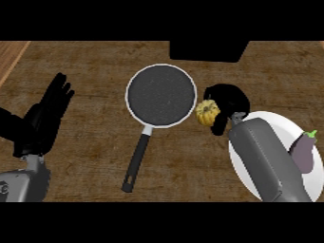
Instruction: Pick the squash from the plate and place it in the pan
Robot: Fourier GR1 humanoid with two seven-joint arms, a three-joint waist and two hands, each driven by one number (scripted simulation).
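Surface: brown wood-grain counter (87, 156) fills the head view; a dark block (208, 51) sits at the far edge, beyond the pan.
Pan: dark round pan (161, 96) with a pale rim, mid-counter; its black handle (138, 159) runs back toward the robot.
Squash: yellow ribbed squash (207, 113), just off the pan's right rim, carried in the right hand (227, 102) and already off the plate; whether it touches the rim I cannot tell.
Right hand fingers: curled round the squash, leaving most of it in view.
Key relation: the pan's bowl lies to the left of the squash, so the move likely called for is a short leftward carry over the rim.
Plate: white plate (317, 175), right of the pan, partly under the right forearm; a purple eggplant (303, 152) lies on it.
Left hand: left hand (43, 116), well left of the pan, fingers straight and apart, resting.
Room: bare counter lies all round the pan; nothing stands between squash and bowl.
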